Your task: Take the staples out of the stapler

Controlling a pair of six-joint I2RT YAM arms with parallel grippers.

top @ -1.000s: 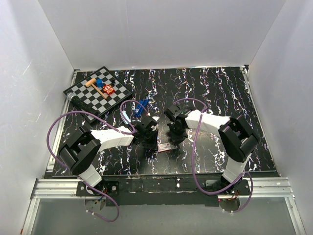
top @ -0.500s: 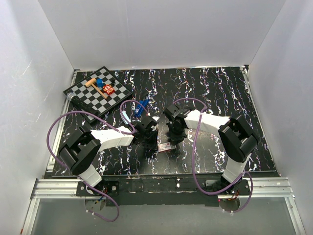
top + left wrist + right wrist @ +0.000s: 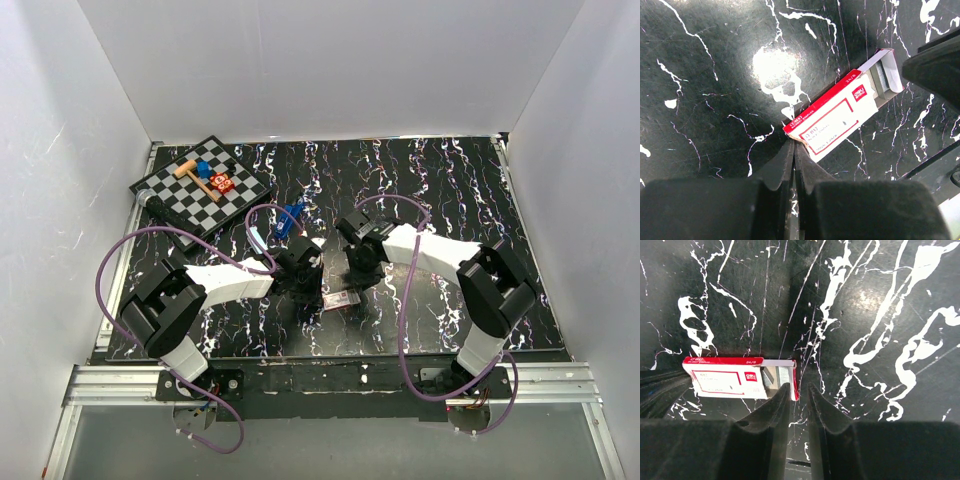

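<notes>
On the black marbled table top (image 3: pixel 450 180), seen from above, both arms are bending over a red-and-white staple box (image 3: pixel 340 299). Over the last second the right arm has been swinging its elbow outward and nudging the right gripper (image 3: pixel 358 288) a little. The left gripper (image 3: pixel 312 294) and the box are keeping their places. The stapler (image 3: pixel 291 220) is lying beyond the left gripper, apart from both grippers and touched by neither. A chequered board (image 3: pixel 175 195) is sitting at the far left corner. No loose staples are showing at this size.

In the left wrist view, the left gripper's fingers (image 3: pixel 780 162) are pressing flat together with nothing between them, their tips touching the near corner of the box. The box's far end is standing open and showing grey strips (image 3: pixel 883 77) in its tray. A dark part of the right gripper (image 3: pixel 935 60) is hanging just beside that open end.

In the right wrist view, the right gripper's fingers (image 3: pixel 777 407) are standing a narrow slit apart, with the box's red end flap (image 3: pixel 795 385) lying at that slit. I cannot tell whether they are pinching it.

Assessment: the small shift is going to the box, not the stapler. The left gripper is probably bracing the box while the right works its open end. Whether the stapler is already emptied I cannot tell.
</notes>
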